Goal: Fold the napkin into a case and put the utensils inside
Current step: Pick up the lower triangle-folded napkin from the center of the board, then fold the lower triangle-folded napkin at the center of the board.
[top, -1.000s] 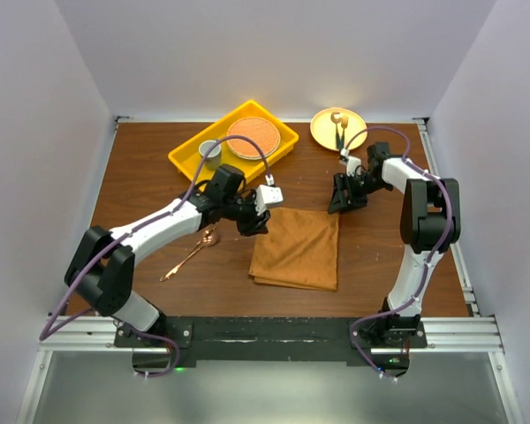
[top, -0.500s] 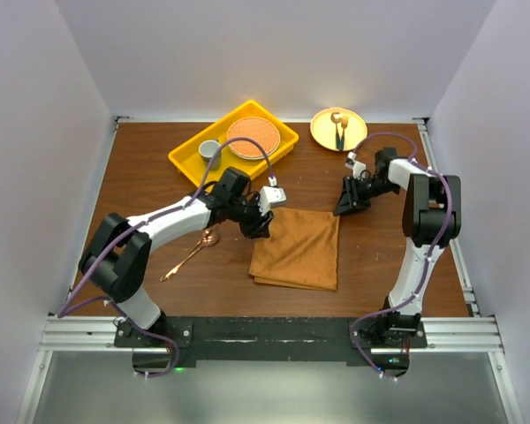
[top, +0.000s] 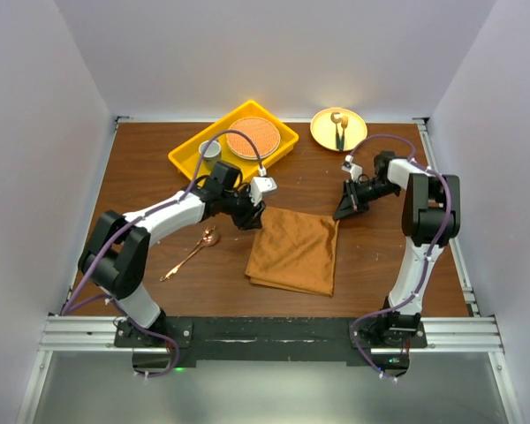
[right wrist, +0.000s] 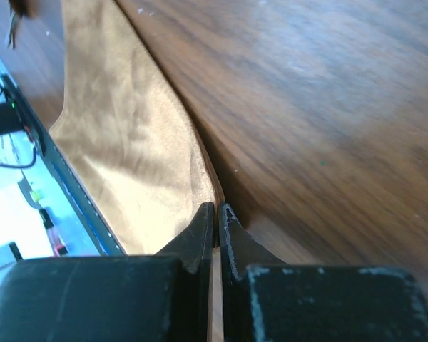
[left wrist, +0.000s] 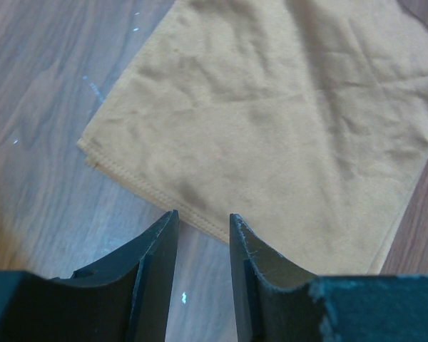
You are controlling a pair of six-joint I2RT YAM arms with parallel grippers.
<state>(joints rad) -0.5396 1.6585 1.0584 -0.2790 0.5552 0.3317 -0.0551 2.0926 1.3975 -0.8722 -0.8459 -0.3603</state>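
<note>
The left gripper (top: 250, 214) has backed off a little toward 10 o'clock from where it was half a second ago, and it now sits just off the napkin's (top: 293, 252) 11 o'clock corner, not over it. The napkin has shifted slightly with that move, its near edge swinging a touch toward 7 o'clock. The right gripper (top: 341, 210) has hardly moved and remains at the 1 o'clock corner.

In the left wrist view the fingers stand a little apart with nothing between them, and the stitched edge of the cloth lies just ahead of their tips. In the right wrist view the fingers are pressed together with a thin strip of cloth in the seam, so that corner looks pinched.

The napkin lies flat near the middle of the table (top: 150, 185), already doubled into a rough rectangle with layered edges showing. It is not yet a narrow case. The spoon (top: 191, 253) lies loose at 9 o'clock from the cloth, untouched.

The left side seems to have let go or missed its corner. It likely needs a fresh grip there before both arms can make another fold.
</note>
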